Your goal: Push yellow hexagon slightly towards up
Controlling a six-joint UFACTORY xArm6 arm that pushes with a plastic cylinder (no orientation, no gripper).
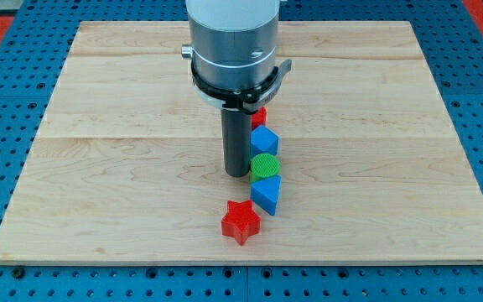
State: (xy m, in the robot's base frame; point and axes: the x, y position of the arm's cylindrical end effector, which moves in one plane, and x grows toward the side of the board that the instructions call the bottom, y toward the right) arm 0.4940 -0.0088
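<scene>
I cannot make out a yellow hexagon; it may be hidden behind the arm. My tip (237, 174) rests on the board just left of a green round block (264, 166), touching or nearly touching it. A column of blocks runs beside the rod: a red block (260, 116) partly hidden by the arm at the top, a blue block (264, 140) below it, then the green round block, then a blue wedge-like block (266, 195). A red star (241, 221) lies almost straight below the tip.
The wooden board (124, 168) sits on a blue perforated table. The arm's wide grey body (231, 42) hides part of the board's top centre.
</scene>
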